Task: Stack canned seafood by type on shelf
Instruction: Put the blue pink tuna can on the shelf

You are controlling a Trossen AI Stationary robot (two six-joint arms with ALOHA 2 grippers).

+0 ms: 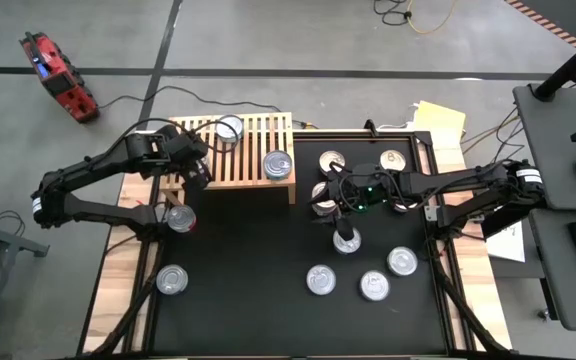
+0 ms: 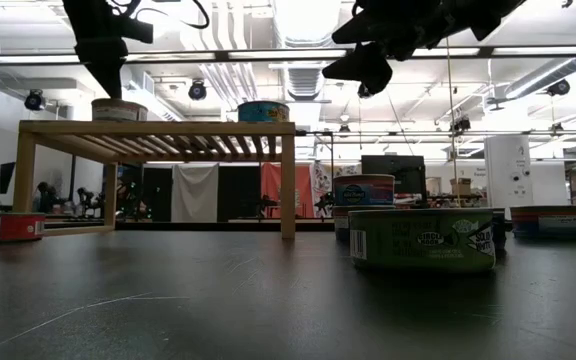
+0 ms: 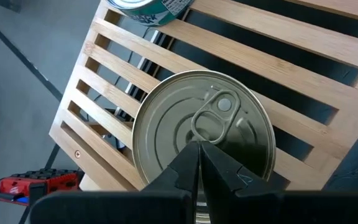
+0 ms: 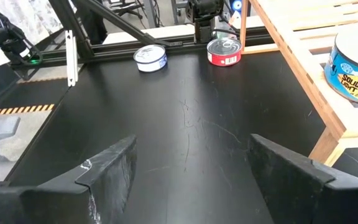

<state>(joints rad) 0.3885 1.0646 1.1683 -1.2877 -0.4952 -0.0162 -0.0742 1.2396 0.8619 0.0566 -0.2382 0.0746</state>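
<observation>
Your left gripper [image 3: 199, 163] is closed and empty, hovering just above a gold-lidded can [image 3: 204, 134] on the shelf [image 1: 258, 165], near its left end. Your right gripper [image 4: 188, 165] stands open over bare mat [image 1: 248, 270], just right of the shelf, with more cans [image 1: 320, 280] scattered beyond it.

The shelf [image 1: 253, 165] stands at the far side of the table [image 1: 248, 300], left of its middle, with one can [image 1: 229, 129] on its far slats and another can [image 1: 278, 165] near its right edge. Two cans [image 1: 180, 218] lie on the table near its left edge. The other cans [image 1: 373, 286] are spread over the table's right half, right of the shelf.
</observation>
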